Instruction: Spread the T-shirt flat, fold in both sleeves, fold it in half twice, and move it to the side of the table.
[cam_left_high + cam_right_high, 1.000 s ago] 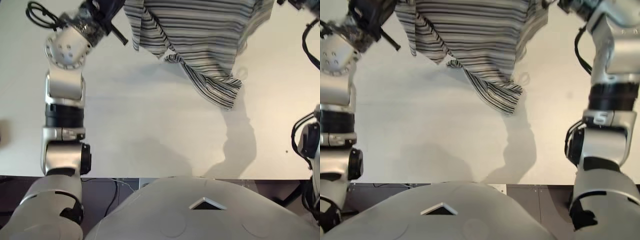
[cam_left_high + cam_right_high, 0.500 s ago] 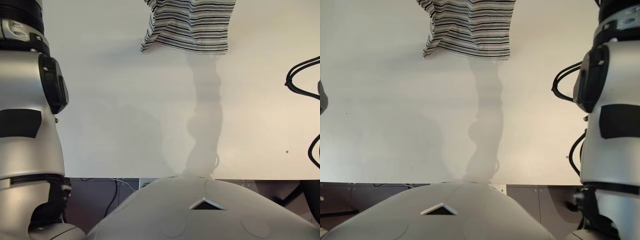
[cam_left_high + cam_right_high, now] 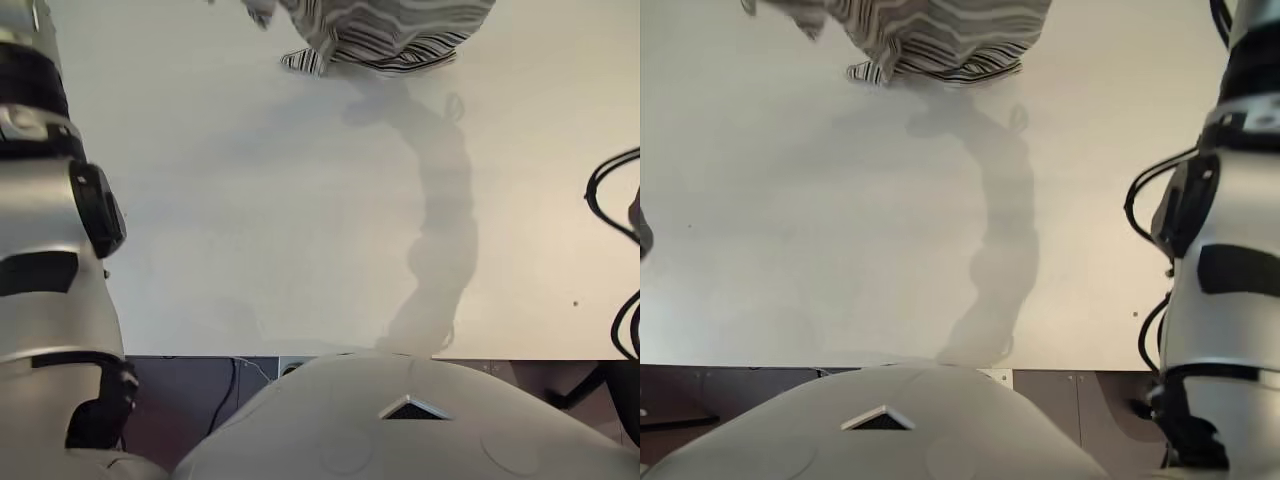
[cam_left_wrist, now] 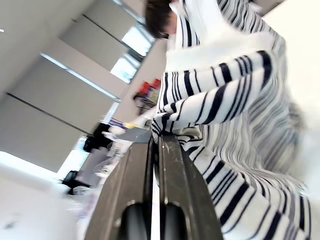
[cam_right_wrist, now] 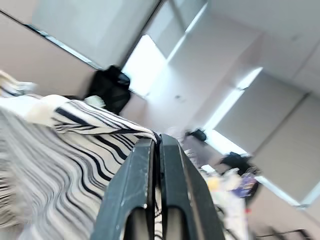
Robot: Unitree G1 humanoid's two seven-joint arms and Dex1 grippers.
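The striped T-shirt [image 3: 380, 35] hangs above the far part of the white table [image 3: 300, 220], its bunched lower edge touching or nearly touching the tabletop. My left gripper [image 4: 156, 142] is shut on a fold of the T-shirt [image 4: 235, 115], which drapes away from its dark fingers [image 4: 172, 170]. In the other wrist view my right gripper [image 5: 156, 142] is likewise shut on an edge of the T-shirt [image 5: 60, 150]. Both arms are raised high: the left arm [image 3: 50, 260] stands at the left, the right arm [image 3: 1230, 250] at the right.
The table's near edge [image 3: 300, 355] runs just in front of me, with dark cables [image 3: 230, 375] below it. Black cables [image 3: 610, 190] loop beside the right arm.
The shirt has been lifted higher, its crumpled lower edge now farther from me. Over the second, both arms rose higher over the table.
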